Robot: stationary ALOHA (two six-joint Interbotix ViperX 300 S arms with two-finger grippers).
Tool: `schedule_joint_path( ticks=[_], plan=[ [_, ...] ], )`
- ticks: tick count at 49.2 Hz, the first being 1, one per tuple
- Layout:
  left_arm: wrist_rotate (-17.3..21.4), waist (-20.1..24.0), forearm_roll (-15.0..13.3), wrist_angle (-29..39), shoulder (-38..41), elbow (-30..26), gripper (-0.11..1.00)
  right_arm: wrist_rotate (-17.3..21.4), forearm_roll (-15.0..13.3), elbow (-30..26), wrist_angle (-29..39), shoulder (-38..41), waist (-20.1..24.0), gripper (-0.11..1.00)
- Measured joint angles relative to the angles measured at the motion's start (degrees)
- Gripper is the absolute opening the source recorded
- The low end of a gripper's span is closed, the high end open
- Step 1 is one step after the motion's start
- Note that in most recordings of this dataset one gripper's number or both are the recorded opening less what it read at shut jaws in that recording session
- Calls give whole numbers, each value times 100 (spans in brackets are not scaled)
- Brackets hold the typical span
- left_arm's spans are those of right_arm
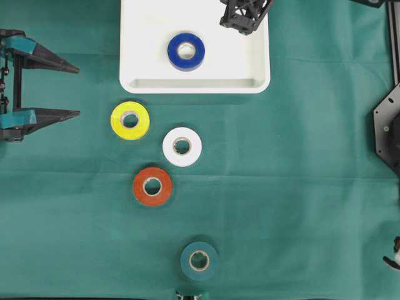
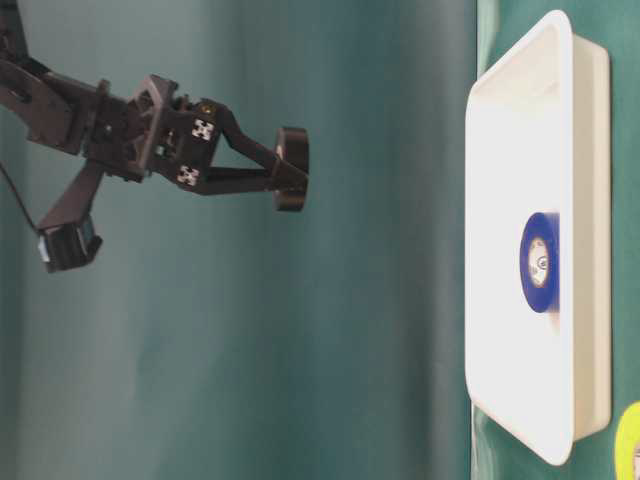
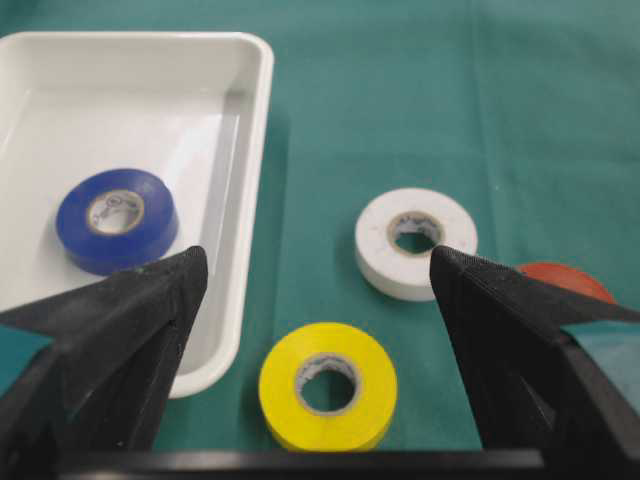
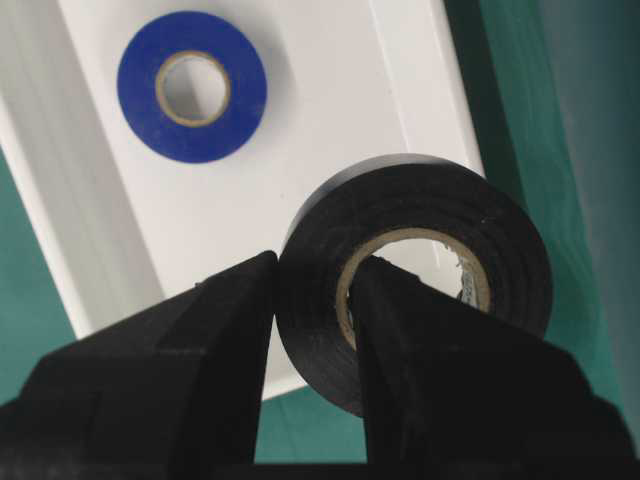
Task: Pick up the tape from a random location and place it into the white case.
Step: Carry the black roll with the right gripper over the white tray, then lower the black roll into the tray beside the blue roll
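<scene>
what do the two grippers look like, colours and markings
Left gripper: long black tapering fingers with teal patches near their bases. Right gripper: matte black angular frame with slim black fingers, small black-and-white square markers on its body, and a small black box hanging below on a strut.

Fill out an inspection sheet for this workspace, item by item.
Surface: green cloth, flat.
Job's things: white case at the top; blue tape lies flat inside it; black tape held above the case.
Clutter: yellow tape, white tape, orange tape and teal tape lie flat on the cloth, apart.
Grippers: left gripper open, empty, beside the yellow roll; right gripper shut on the black tape's wall, one finger through the core.
Cables: one thin cable by the right arm.
Surroundings: nothing seen.
</scene>
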Motion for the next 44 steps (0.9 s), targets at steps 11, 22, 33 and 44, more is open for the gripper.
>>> schedule_joint_path(
  ticks=[11, 22, 33, 44],
  plan=[
    [0, 0, 0, 0, 0, -9, 98, 62, 18, 422, -475, 149, 0, 25],
    [0, 0, 0, 9, 0, 0, 98, 79, 123, 1020, -1222, 343, 0, 25],
    [0, 9, 0, 9, 0, -9, 98, 88, 237, 1688, -2224, 721, 9, 25],
    [0, 9, 0, 9, 0, 0, 98, 308, 264, 1960, -2707, 888, 0, 25]
  ],
)
